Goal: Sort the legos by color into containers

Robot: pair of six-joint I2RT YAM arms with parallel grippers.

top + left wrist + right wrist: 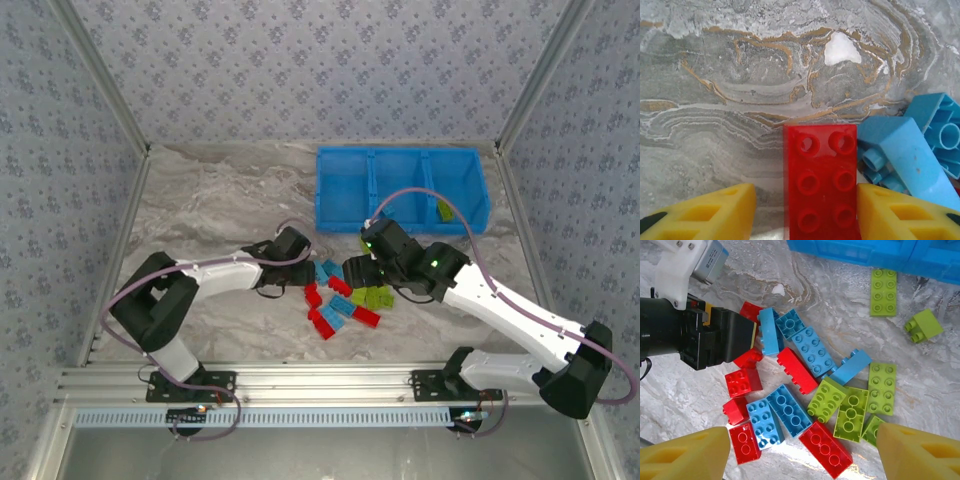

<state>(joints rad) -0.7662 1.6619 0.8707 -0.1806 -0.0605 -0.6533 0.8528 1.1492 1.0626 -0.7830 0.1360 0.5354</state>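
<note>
The red brick (pixel 820 182) is lying flat, studs up, on the marbled surface (pixel 740 100) at the left edge of the pile of legos (pixel 340 300). The left gripper (pixel 806 207) is standing over it so that the brick is sitting between its yellow fingers (pixel 895 212). One finger is touching the long side of the brick, while on the other side a strip of surface is showing between finger and brick. So the fingers are standing at a middle width around it and are not clamping it yet. I am judging that this brick is being taken because its outer side is free, whereas the light blue bricks (pixel 910 150) just beside it are leaning on each other and leaving little room. In the right wrist view the pile is lying mixed, with red, light blue and lime green bricks (pixel 850 412) touching one another, and two more green bricks (pixel 883 291) are lying apart, nearer to the bin. The right gripper (pixel 802 437) is hovering above this pile with its fingers spread wide and holding nothing, probably waiting for a piece on its own side. The blue bin (pixel 322 190) is standing behind the pile, and one green piece (pixel 443 211) is lying in its rightmost compartment; the middle one is holding a light blue piece and the left one is looking empty, so most of the sorting is not done yet.
</note>
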